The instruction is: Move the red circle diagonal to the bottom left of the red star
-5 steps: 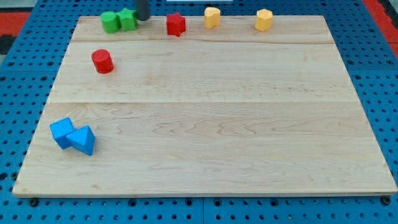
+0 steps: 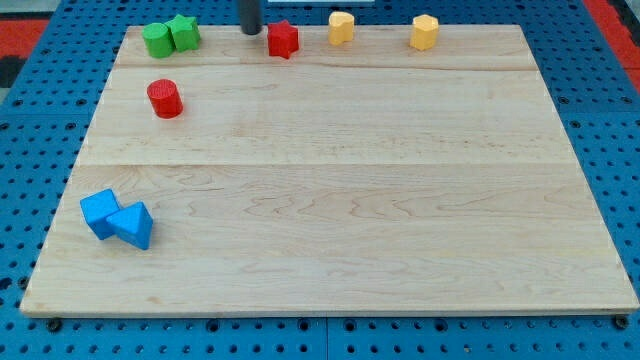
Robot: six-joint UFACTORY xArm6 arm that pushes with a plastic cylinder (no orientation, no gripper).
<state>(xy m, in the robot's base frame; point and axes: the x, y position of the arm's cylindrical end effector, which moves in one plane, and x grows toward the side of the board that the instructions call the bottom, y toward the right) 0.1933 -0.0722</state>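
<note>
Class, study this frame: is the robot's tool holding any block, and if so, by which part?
Nothing is held. My tip is a bare rod end, standing just to the view's left of the red star, far from the red circle.

My tip (image 2: 250, 32) stood just left of the star (image 2: 283, 39) at the board's (image 2: 350, 200) top edge. The circle (image 2: 164, 98) lay well down-left of both.

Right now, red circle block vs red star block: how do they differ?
The red circle block is a smooth round cylinder; the red star block has points. The circle sits alone, lower and further toward the view's left; the star sits at the board's top edge, just right of my tip. Both are red.
</note>
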